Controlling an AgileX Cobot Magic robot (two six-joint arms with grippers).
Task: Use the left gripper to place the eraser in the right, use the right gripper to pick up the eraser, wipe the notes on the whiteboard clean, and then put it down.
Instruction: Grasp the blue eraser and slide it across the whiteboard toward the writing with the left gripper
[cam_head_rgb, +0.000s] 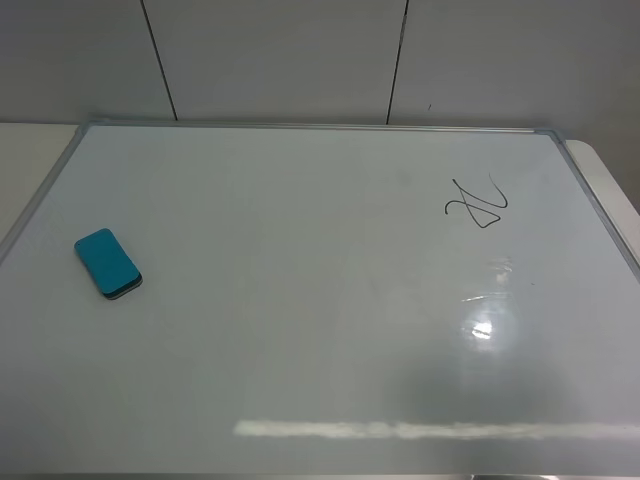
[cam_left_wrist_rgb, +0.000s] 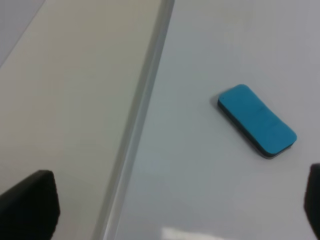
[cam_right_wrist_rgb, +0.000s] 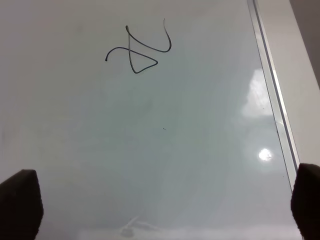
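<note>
The eraser (cam_head_rgb: 108, 264) lay flat near the whiteboard's (cam_head_rgb: 300, 330) left edge, the notes (cam_head_rgb: 477, 203) near its far right corner. The left gripper (cam_left_wrist_rgb: 172, 205) and right gripper (cam_right_wrist_rgb: 164, 202) hung over it, fingers spread wide, empty.

I'm on the left wrist feed now, and all I get of the left gripper (cam_left_wrist_rgb: 170, 202) is two matte black fingers (cam_left_wrist_rgb: 27, 205). One is a blocky slab with a flat face and a rounded corner, the other just a dark sliver cut off by the frame. Switching to the right wrist feed, the right gripper (cam_right_wrist_rgb: 164, 202) shows the same plain black fingertips (cam_right_wrist_rgb: 20, 202), rounded at the tip and soft-edged. Finer detail is too blurred for me to read.
</note>
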